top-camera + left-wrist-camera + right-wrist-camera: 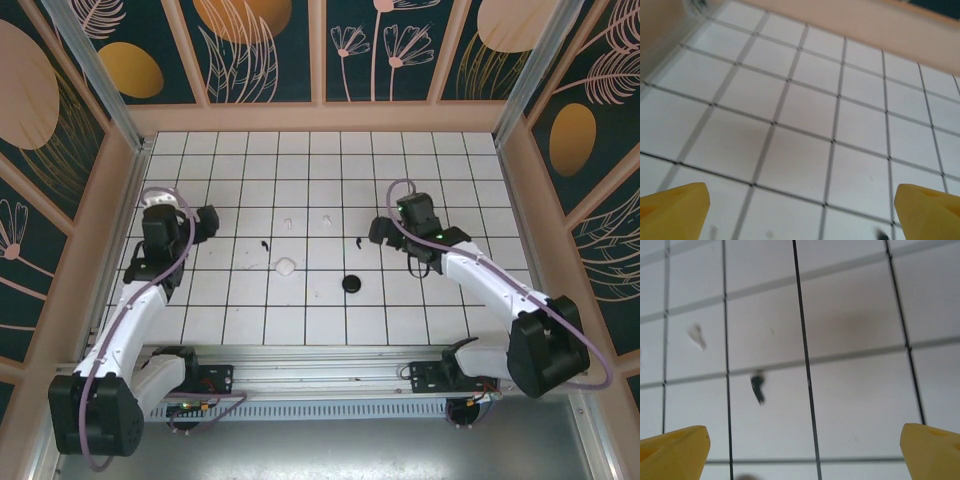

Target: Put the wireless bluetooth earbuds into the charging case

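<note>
Two white earbuds (289, 222) (326, 220) lie on the tiled floor at mid-table. One black earbud (264, 244) lies left of centre, another (357, 241) just in front of my right gripper (378, 232). A white charging case (285, 266) and a round black one (351, 284) sit nearer the arms. My left gripper (208, 222) hovers at the left, open and holding nothing. In the right wrist view the open gripper (805, 432) faces a black earbud (758, 386) and a white earbud (696, 335). The left gripper (801, 192) looks at bare tiles.
Wooden walls (320, 118) with patterned panels close in the tiled floor at the back and on both sides. A blurred dark speck (883, 234) sits at the bottom edge of the left wrist view. Bare tiles lie between the two grippers and the back wall.
</note>
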Controlling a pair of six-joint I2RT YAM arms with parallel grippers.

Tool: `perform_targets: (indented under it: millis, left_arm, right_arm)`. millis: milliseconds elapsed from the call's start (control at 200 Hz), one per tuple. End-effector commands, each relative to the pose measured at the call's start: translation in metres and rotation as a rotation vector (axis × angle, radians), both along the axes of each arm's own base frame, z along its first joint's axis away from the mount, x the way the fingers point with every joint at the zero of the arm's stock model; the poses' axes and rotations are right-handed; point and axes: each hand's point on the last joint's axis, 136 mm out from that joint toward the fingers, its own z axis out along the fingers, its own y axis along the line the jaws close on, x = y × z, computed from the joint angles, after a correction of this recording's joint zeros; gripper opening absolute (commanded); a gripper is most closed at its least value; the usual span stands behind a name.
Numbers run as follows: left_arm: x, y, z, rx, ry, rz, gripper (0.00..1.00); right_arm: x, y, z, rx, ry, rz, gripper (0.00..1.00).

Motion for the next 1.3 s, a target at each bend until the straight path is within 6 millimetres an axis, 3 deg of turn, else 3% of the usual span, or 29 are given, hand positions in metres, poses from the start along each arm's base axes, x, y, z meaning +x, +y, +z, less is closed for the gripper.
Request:
perform_targets:
  millis: [0,95,240,390,581,771,1101,1291]
  left_arm:
    - [-0.012,-0.038,-0.028,-0.087,0.092,-0.076,0.90]
    - [-0.011,-0.067,-0.041,-0.110,0.120,-0.142,0.84]
    - [-0.007,-0.121,-0.050,-0.077,0.143,-0.256,0.83]
    - [-0.005,-0.164,-0.052,-0.081,0.149,-0.327,0.83]
    - [-0.006,-0.205,-0.055,-0.092,0.161,-0.430,0.75]
    - [-0.008,-0.224,-0.053,-0.076,0.167,-0.486,0.72]
    - [-0.009,-0.223,-0.049,-0.083,0.156,-0.472,0.71]
    - [-0.011,-0.222,-0.046,-0.085,0.158,-0.472,0.70]
  right_arm:
    - [-0.037,0.014,-0.028,0.012,0.183,0.012,0.98]
    - [-0.050,0.044,-0.033,0.060,0.233,0.095,0.98]
    - [-0.060,0.069,-0.034,0.032,0.275,0.186,0.97]
    - [-0.073,0.081,-0.040,-0.041,0.321,0.258,0.96]
    - [-0.075,0.091,-0.051,-0.084,0.367,0.309,0.93]
    - [-0.081,0.094,-0.068,-0.137,0.444,0.353,0.86]
    - [-0.088,0.099,-0.079,-0.144,0.473,0.363,0.82]
    - [-0.087,0.097,-0.089,-0.159,0.497,0.320,0.75]
